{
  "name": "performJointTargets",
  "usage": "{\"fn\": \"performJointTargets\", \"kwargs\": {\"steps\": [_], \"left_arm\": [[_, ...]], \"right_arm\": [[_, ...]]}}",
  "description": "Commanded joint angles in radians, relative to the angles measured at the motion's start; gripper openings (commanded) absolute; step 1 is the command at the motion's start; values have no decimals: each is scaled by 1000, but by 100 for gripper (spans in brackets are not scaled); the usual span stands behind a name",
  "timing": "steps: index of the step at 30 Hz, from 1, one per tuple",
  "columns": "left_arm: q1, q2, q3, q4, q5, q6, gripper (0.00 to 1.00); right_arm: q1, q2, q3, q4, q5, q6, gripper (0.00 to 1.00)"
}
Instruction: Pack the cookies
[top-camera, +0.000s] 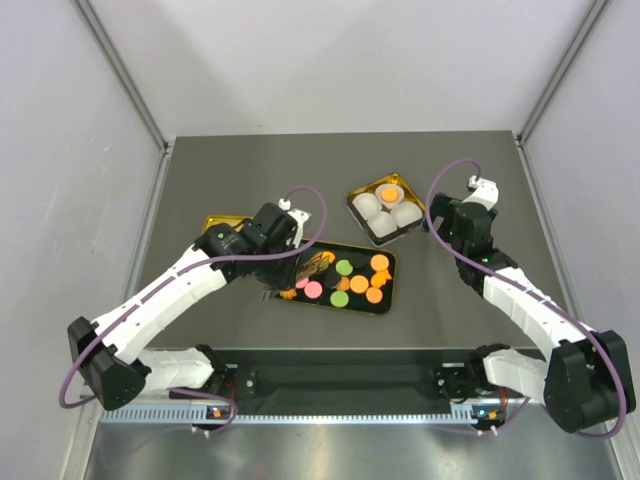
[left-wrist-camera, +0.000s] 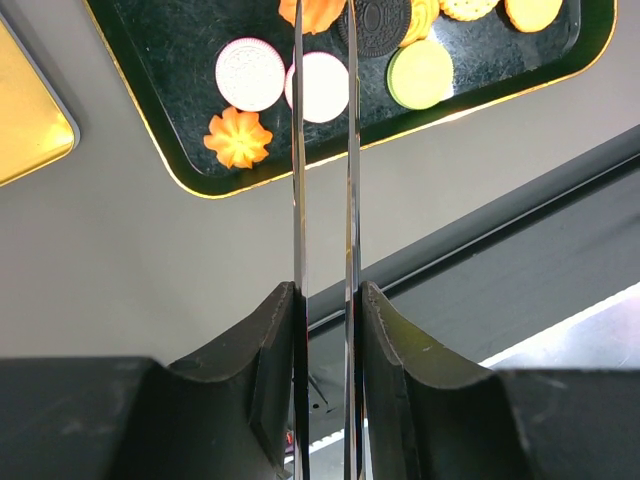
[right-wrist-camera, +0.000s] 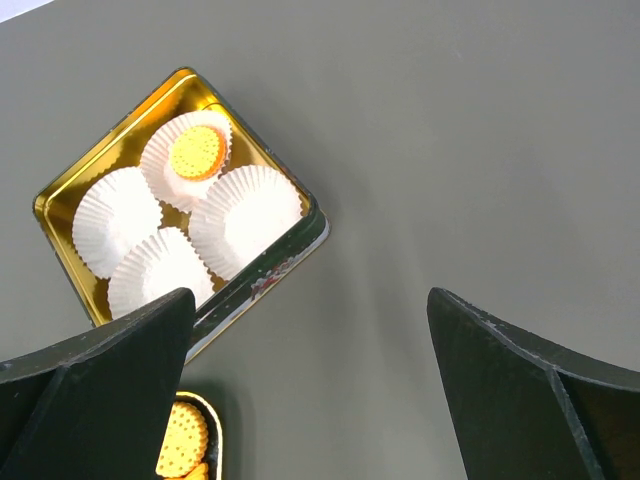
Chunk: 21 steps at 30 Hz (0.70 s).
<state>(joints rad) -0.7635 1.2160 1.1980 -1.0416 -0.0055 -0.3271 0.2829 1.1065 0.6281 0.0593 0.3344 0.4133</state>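
Several cookies, orange (top-camera: 380, 263), green (top-camera: 344, 267) and pink (top-camera: 313, 290), lie on a black gold-rimmed tray (top-camera: 388, 300). My left gripper (top-camera: 283, 268) hangs over the tray's left end. In the left wrist view it (left-wrist-camera: 325, 290) is shut on thin metal tongs (left-wrist-camera: 299, 180), whose blades reach over a pink cookie (left-wrist-camera: 250, 73) and an orange flower cookie (left-wrist-camera: 238, 138). The tong tips are out of frame. My right gripper (top-camera: 450, 225) is open and empty above bare table (right-wrist-camera: 310, 300), right of a gold tin (right-wrist-camera: 270, 275). One orange cookie (right-wrist-camera: 196, 150) sits in a paper cup there.
The tin (top-camera: 356, 196) holds white paper cups (top-camera: 383, 225), three of them with nothing in them. A gold lid (top-camera: 222, 221) lies behind the left arm. A dark round cookie (left-wrist-camera: 378, 25) also lies on the tray. The table's front rail (left-wrist-camera: 500, 220) runs near the tray.
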Motion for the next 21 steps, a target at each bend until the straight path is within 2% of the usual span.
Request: {"fn": "performJointTargets", "kwargs": {"steps": [1, 15, 21], "left_arm": [[1, 2, 43, 3, 1, 7, 32], [1, 4, 51, 5, 26, 13, 32], [1, 2, 28, 2, 24, 16, 45]], "right_arm": [[-11, -7, 12, 36, -9, 10, 100], [-11, -4, 12, 36, -11, 9, 100], [-11, -4, 12, 36, -9, 9, 100]]}}
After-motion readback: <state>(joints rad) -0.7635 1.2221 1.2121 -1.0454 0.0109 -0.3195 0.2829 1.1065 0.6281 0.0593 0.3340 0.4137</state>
